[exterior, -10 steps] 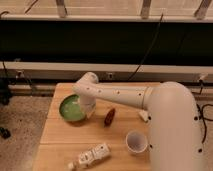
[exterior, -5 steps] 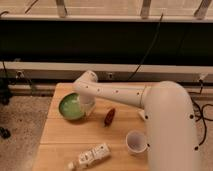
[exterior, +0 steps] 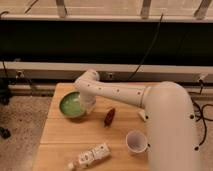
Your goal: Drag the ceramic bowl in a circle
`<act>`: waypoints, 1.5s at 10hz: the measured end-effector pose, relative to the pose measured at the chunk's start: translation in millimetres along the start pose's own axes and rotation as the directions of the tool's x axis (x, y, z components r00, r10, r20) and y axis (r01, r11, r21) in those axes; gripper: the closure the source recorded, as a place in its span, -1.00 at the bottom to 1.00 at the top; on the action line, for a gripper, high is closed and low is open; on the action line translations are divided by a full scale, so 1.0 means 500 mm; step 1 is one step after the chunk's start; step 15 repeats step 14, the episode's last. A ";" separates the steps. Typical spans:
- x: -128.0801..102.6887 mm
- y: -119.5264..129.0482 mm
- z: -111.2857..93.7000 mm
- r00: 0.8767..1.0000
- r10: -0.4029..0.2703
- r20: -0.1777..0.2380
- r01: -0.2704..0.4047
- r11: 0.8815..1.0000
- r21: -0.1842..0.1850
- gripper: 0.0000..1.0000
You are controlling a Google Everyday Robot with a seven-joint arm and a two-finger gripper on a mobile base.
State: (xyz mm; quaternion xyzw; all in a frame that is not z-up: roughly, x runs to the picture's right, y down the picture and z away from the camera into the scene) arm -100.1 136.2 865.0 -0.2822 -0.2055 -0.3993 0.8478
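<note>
Green-glazed, the ceramic bowl (exterior: 71, 105) sits at the left of the wooden table (exterior: 60, 137), with the gripper (exterior: 88, 103) at its right rim, finger spread impossible to tell, while a red object (exterior: 109, 117), white cup (exterior: 136, 141) and white bottle (exterior: 90, 156) lie nearby.

The gripper (exterior: 88, 104) sits at the right rim of the ceramic bowl (exterior: 71, 105) on the table (exterior: 55, 140). Right of it lies a pepper (exterior: 109, 116); nearer the front a cup (exterior: 136, 141) stands and a bottle (exterior: 90, 156) lies on its side.
</note>
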 end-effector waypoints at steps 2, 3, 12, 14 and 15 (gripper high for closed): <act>0.003 0.004 -0.002 1.000 0.010 0.003 -0.010 1.000 0.005 0.99; 0.007 0.005 -0.004 1.000 0.014 0.004 -0.014 1.000 0.008 0.99; -0.005 0.040 -0.010 1.000 0.008 0.013 -0.008 1.000 0.016 0.99; -0.018 0.031 -0.009 1.000 0.002 0.017 -0.003 1.000 0.019 0.99; -0.018 0.031 -0.009 1.000 0.002 0.017 -0.003 1.000 0.019 0.99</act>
